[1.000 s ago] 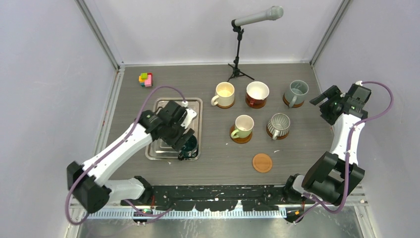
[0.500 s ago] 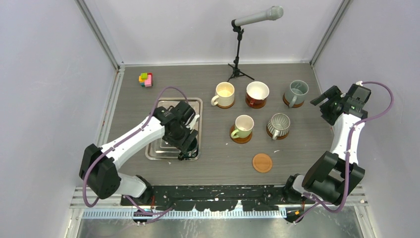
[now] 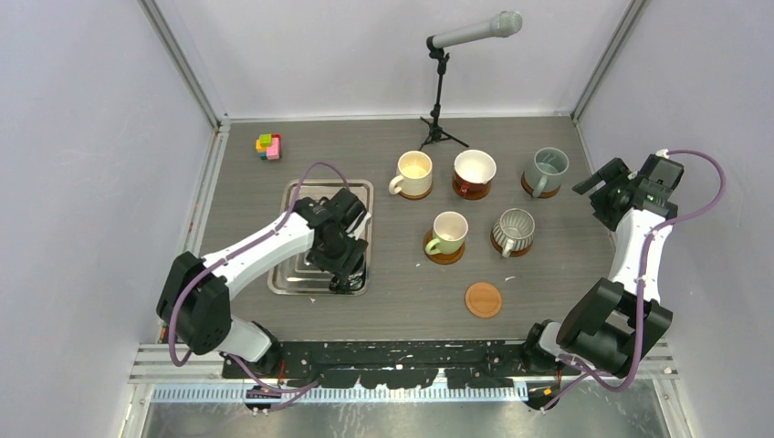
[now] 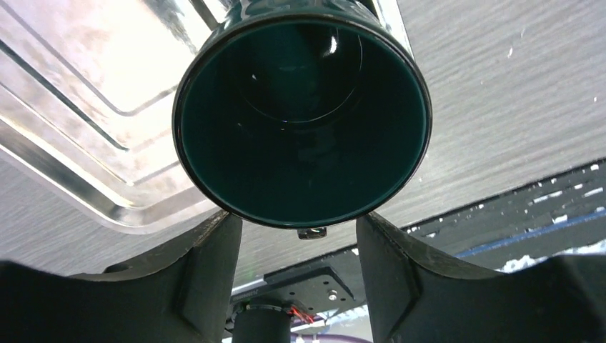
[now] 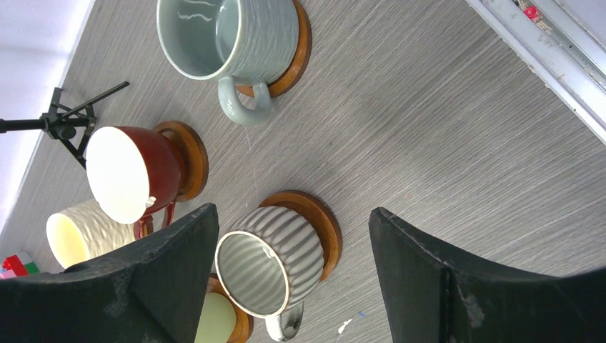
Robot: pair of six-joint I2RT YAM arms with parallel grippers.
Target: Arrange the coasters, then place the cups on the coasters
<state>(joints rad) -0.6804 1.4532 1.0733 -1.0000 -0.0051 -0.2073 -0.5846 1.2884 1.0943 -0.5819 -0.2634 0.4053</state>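
Note:
A dark teal cup [image 4: 300, 121] stands in the near right corner of the steel tray [image 3: 297, 196]. My left gripper [image 4: 299, 221] is low over it, open, with a finger at each side of the cup's near rim. In the top view the gripper [image 3: 344, 265] hides most of that cup [image 3: 355, 277]. Five cups sit on coasters: cream [image 3: 415, 172], red-brown [image 3: 475, 171], grey-blue [image 3: 548, 167], pale green [image 3: 450, 231] and ribbed grey [image 3: 514, 228]. One bare coaster [image 3: 483, 299] lies near the front. My right gripper [image 3: 593, 199] hangs open and empty at the right, above the table.
A microphone on a small tripod [image 3: 438, 91] stands at the back centre. A coloured block toy [image 3: 268, 146] lies at the back left. Walls with metal rails close in the table on the left, the back and the right.
My left arm has swung right and forward and settled lower over the teal cup, and its jaws have narrowed. The right arm, the other cups and the coasters have not moved.

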